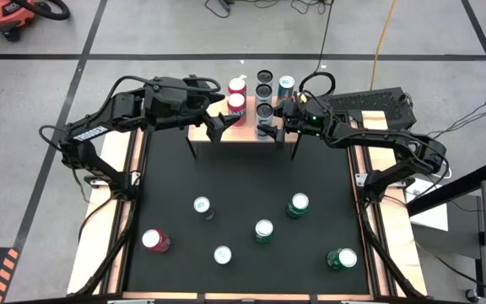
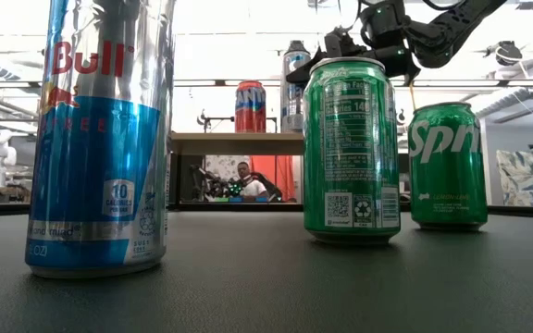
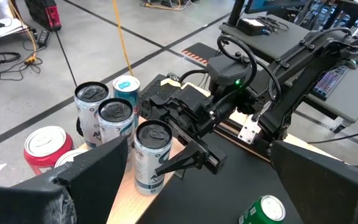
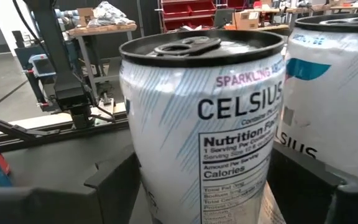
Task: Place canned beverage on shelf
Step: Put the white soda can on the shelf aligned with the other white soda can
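Celsius can (image 4: 204, 130) upright, long axis vertical, tab up, on the shelf (image 1: 199, 131) front edge between the right gripper (image 1: 270, 127) fingers, spread and not clamped; left gripper (image 1: 218, 125) open beside.

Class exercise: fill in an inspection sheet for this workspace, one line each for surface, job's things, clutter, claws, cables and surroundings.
Surface: black table, with six cans standing on it.
Job's things: shelf at the far edge holds six cans: two red, three dark-topped Celsius, one teal. The nearest Celsius can stands at the shelf's front edge.
Clutter: nothing seen.
Claws: right claw straddles the nearest Celsius can, fingers partly spread; grip cannot be confirmed. Left claw is open, over the shelf's left part, holding nothing.
Cables: yellow cord and dark cables on the floor beyond.
Surroundings: orange vacuum; a person seated behind.
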Available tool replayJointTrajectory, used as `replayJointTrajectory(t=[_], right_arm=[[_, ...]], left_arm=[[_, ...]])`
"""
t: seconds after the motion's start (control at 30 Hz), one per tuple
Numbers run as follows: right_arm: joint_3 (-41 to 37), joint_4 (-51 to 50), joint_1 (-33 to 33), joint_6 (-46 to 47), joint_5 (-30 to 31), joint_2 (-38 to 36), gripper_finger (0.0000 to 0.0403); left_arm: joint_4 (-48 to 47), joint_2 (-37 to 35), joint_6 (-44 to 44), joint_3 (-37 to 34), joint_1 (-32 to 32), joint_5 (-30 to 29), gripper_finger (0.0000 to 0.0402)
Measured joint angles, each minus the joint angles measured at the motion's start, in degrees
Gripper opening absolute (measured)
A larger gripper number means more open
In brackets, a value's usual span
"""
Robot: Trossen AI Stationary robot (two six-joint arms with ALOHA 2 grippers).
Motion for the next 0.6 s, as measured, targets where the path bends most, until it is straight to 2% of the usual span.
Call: replayJointTrajectory(t=[0.3, 0.6], right_arm=[[0.0, 0.4, -0.2, 1.6, -1.2, 0.0, 0.0299], [2.6, -0.1, -0.3, 2.6, -1.2, 0.0, 0.0350]], left_arm=[[-0.2, 0.0, 0.0, 0.0, 0.0, 0.0, 0.0398], [-0.7, 0.0, 0.0, 0.0, 0.0, 0.0, 0.0398]])
